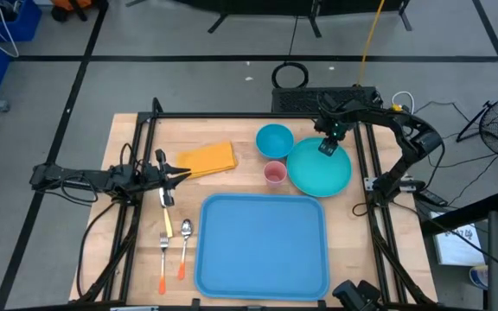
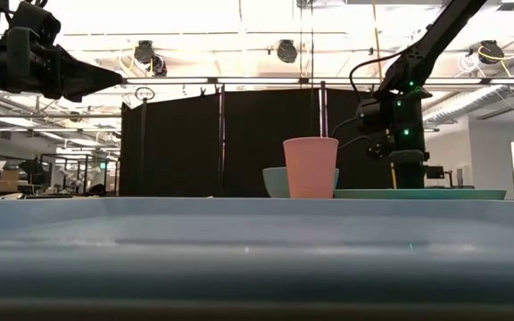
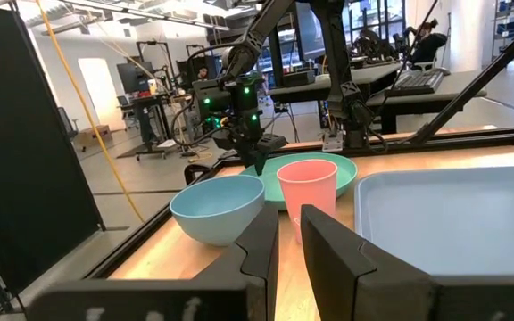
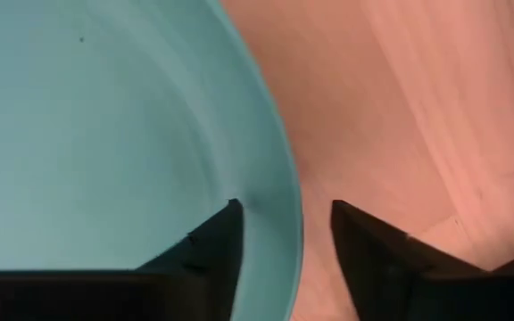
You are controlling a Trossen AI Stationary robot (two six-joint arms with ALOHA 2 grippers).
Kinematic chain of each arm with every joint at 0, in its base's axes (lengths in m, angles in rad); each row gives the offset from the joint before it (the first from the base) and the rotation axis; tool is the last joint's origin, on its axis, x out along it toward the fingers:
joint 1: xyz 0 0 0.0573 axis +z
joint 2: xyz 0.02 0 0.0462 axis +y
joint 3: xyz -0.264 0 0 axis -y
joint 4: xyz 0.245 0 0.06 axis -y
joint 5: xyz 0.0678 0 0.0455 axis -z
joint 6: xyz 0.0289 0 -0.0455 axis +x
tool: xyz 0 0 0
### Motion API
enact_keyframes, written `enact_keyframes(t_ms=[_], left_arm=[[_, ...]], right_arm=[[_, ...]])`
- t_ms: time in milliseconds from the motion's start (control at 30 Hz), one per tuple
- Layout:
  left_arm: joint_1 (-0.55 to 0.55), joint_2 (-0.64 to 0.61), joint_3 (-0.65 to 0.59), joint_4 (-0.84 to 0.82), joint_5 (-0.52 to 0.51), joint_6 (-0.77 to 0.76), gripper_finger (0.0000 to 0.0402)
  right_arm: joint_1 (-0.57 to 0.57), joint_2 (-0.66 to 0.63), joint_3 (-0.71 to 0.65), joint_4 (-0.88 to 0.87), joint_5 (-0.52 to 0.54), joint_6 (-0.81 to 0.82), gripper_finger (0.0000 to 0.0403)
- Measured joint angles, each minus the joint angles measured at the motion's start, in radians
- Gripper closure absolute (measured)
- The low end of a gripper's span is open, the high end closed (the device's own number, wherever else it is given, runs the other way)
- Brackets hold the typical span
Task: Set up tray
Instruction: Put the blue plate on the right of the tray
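Tray (image 1: 263,245) bare, nothing loaded; my right gripper (image 4: 282,234) straddles the teal plate (image 1: 320,168) rim at its 12 to 1 o'clock, jaws spread, not yet pinching.

In the low view the tray (image 2: 257,259) is a blurred band across the foreground, cut off at both sides and hiding the counter. The cup (image 2: 310,168) covers most of the bowl (image 2: 273,182). The right wrist view shows only part of the plate (image 4: 105,116).
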Motion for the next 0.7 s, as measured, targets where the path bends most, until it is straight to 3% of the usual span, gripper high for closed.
enact_keyframes(t_ms=[233, 700], left_arm=[[0.0, 0.0, 0.0, 0.0, 0.0, 0.0, 0.0346], [0.0, 0.0, 0.0, 0.0, 0.0, 0.0, 0.0346]], right_arm=[[-0.028, -0.001, 0.001, -0.004, -0.003, -0.009, 0.0386], [-0.121, -0.07, 0.001, -0.076, -0.168, -0.027, 0.0402]])
